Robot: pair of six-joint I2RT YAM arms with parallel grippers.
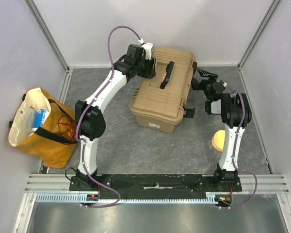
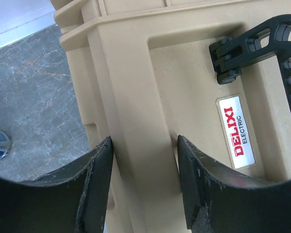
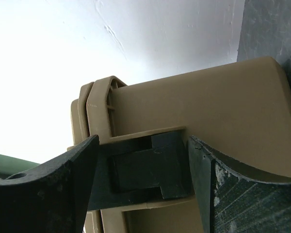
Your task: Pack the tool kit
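Toolbox (image 1: 162, 94) closed, contents hidden — right tool (image 3: 143, 160) straddling its latch (image 3: 150, 170).

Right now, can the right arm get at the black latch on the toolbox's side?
Probably yes. The right end effector is open, its fingers straddling the latch on the toolbox, but not yet gripping it.
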